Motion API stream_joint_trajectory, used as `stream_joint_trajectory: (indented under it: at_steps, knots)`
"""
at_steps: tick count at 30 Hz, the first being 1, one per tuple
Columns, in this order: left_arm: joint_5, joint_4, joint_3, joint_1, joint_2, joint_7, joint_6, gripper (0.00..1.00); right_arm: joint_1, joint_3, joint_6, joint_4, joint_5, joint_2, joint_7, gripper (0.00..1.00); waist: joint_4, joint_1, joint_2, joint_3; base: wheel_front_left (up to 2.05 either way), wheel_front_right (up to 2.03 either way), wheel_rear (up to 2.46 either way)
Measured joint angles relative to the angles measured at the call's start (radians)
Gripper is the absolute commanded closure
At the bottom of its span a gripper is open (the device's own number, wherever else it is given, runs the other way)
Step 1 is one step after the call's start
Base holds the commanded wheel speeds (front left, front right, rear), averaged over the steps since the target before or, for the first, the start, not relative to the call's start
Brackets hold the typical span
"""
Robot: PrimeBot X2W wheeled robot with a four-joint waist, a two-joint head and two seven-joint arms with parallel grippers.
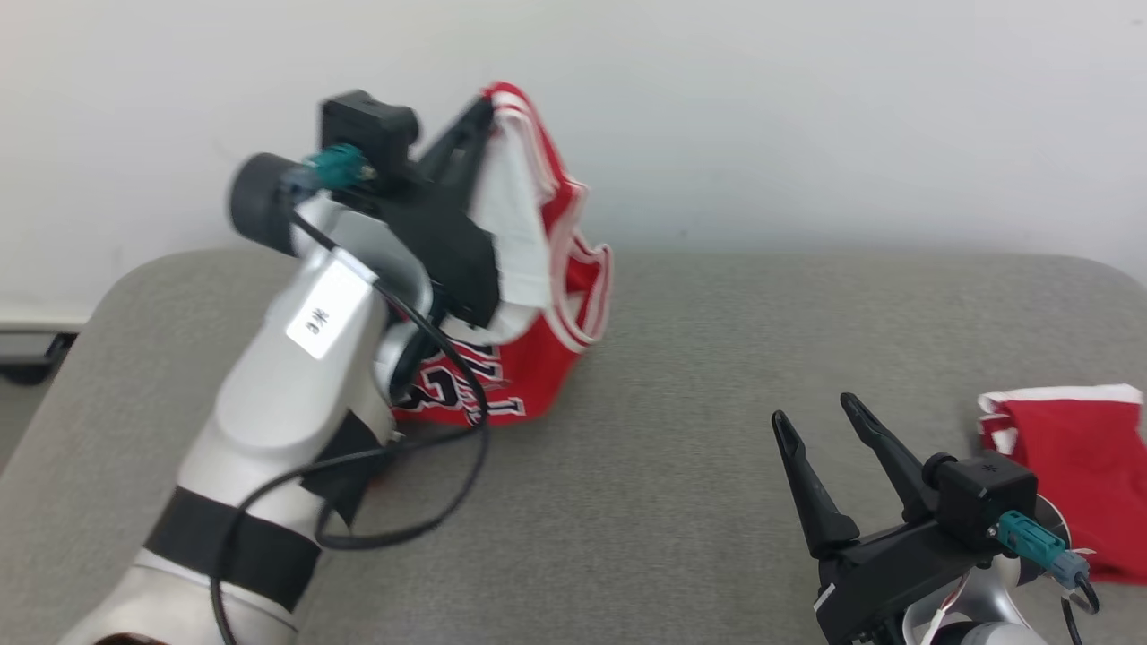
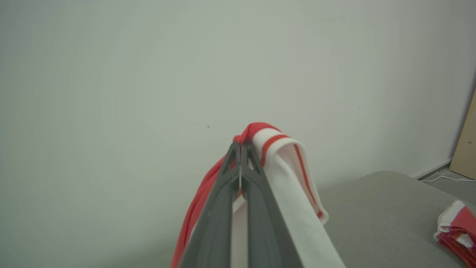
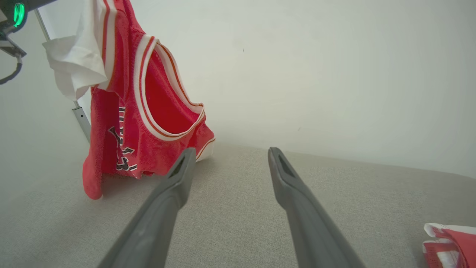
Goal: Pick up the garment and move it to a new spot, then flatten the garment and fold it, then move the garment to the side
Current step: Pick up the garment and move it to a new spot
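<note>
The garment (image 1: pixel 547 269) is a red jersey with white trim and black-and-white lettering. It hangs from my left gripper (image 1: pixel 484 103), which is raised above the grey table and shut on the jersey's top edge. In the left wrist view the closed fingers (image 2: pixel 241 147) pinch the red and white trim of the garment (image 2: pixel 286 167). The jersey's lower end rests on the table in the right wrist view, garment (image 3: pixel 137 119). My right gripper (image 1: pixel 817 410) stands open and empty low at the right; in its own view, right gripper (image 3: pixel 230 154), the fingers point to the right of the jersey.
A second red and white folded cloth (image 1: pixel 1075 457) lies at the table's right edge, also seen as cloth (image 3: pixel 452 245) and cloth (image 2: pixel 457 227). The grey padded table (image 1: pixel 681 448) meets a pale wall behind. A black cable loops off my left forearm (image 1: pixel 296 394).
</note>
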Motion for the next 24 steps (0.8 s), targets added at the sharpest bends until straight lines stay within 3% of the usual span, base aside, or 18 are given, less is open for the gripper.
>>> stream_joint_trajectory:
  at_steps: [5,14,16,17,24]
  knots:
    - [-0.099,-0.128,-0.148,0.034,-0.003,0.036,0.007,1.00,0.001,0.010,0.000,-0.009,0.000,0.002,-0.003,0.00,-0.077,0.0001,0.0000,-0.015,0.00,0.00,0.00]
    - [-0.210,-0.179,-0.300,0.048,-0.002,0.100,0.094,1.00,-0.006,0.040,0.009,-0.007,0.000,0.006,-0.007,0.00,-0.215,0.0002,0.0001,-0.014,0.00,0.00,0.00]
    - [-0.227,-0.172,-0.318,0.062,-0.001,0.110,0.110,0.52,-0.016,0.052,0.011,-0.003,0.000,0.010,-0.007,0.00,-0.245,0.0002,0.0000,-0.009,0.00,0.00,0.00]
    - [-0.236,-0.169,-0.329,0.069,0.000,0.118,0.116,0.00,-0.024,0.054,0.015,-0.001,0.000,0.012,-0.007,0.00,-0.260,0.0002,0.0001,-0.007,0.00,0.00,0.00]
    - [-0.351,-0.188,-0.445,0.078,-0.001,0.136,0.125,0.00,-0.039,0.027,0.017,0.010,0.000,0.011,-0.019,0.00,-0.341,0.0003,0.0001,0.019,0.00,0.00,0.00]
